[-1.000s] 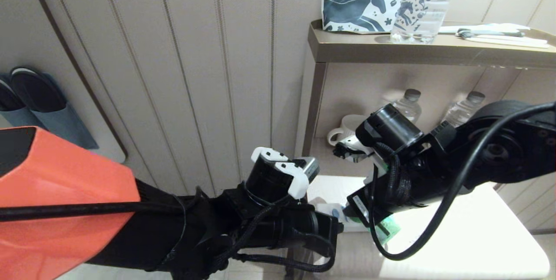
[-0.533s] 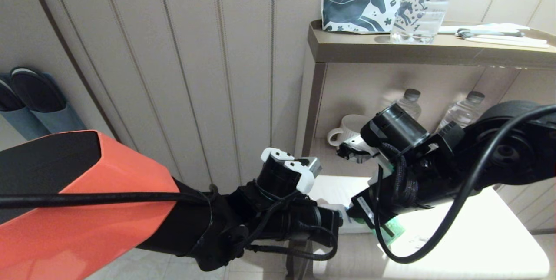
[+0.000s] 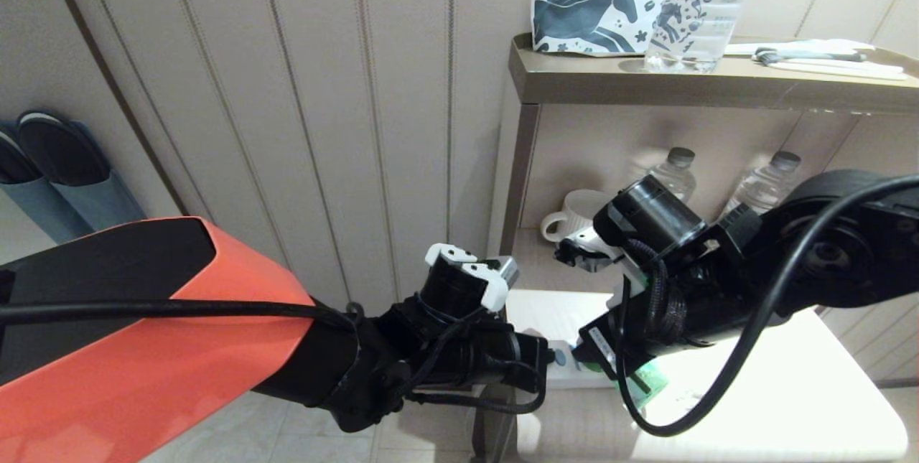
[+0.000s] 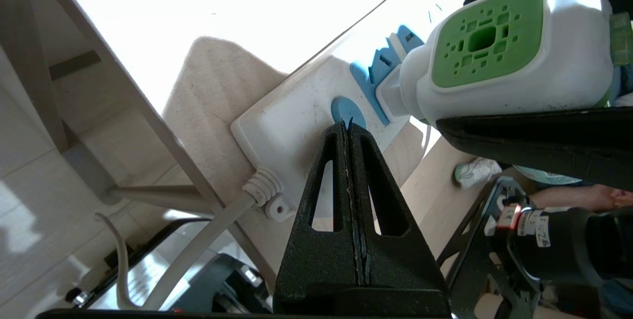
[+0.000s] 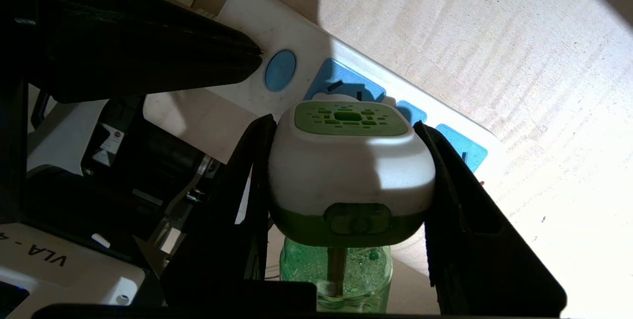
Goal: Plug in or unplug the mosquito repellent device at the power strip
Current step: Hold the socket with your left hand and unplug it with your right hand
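Note:
The white power strip lies at the middle of the pale table's left side, its cord hanging off the edge. The mosquito repellent device, white with a green grille and a green liquid bottle, stands on the light-blue socket panel next to the blue button. My right gripper is shut on the device's white body. My left gripper is shut with nothing in it, its tip at the blue button. The prongs are hidden.
A shelf unit stands behind the table with a white mug and two water bottles inside. On top are a horse-print pouch and a clear bottle. Slippers hang on the wall at left.
My left arm has swung its upper part inward, and its wrist has drawn slightly back to the left. The right arm and the device have hardly moved.

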### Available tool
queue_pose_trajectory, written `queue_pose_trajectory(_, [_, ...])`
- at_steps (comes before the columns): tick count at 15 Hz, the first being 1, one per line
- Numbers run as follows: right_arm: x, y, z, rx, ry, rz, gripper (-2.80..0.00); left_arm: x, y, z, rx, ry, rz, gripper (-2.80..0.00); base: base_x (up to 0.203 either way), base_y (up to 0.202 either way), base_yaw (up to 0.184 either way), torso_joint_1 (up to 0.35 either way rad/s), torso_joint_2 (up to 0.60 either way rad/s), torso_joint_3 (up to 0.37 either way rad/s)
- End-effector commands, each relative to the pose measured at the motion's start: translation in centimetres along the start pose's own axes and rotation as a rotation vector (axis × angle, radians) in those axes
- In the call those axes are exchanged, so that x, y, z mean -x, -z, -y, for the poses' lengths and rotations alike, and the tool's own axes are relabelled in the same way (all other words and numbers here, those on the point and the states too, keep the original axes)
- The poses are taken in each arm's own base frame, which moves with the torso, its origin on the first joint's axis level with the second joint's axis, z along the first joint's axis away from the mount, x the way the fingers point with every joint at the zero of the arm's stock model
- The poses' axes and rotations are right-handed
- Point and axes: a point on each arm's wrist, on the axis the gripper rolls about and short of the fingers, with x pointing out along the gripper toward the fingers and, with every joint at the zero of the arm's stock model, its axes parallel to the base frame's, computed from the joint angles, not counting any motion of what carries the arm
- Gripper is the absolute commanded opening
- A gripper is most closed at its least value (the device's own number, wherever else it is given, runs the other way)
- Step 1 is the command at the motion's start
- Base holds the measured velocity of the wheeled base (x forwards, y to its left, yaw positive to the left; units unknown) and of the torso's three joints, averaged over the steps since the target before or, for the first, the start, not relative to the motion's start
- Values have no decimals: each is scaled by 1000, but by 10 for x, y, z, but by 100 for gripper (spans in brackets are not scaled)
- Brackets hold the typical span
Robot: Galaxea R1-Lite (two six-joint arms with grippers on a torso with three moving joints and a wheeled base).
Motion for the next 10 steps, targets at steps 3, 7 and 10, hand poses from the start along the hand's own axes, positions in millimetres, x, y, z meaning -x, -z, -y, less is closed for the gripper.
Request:
queue_pose_trajectory(3, [1, -2, 0, 0, -1, 6, -280, -2, 7, -1, 7, -6, -24, -280, 0, 0, 0, 0, 0, 0])
queue_pose_trajectory(7, [8, -6, -1, 0, -1, 31, -280, -7, 15, 4, -3, 1, -50, -280, 0, 0, 0, 0, 0, 0])
queue_pose_trajectory(10, [15, -4, 1, 2, 2, 21, -280, -12, 20, 3, -5, -1, -62, -280, 0, 0, 0, 0, 0, 0])
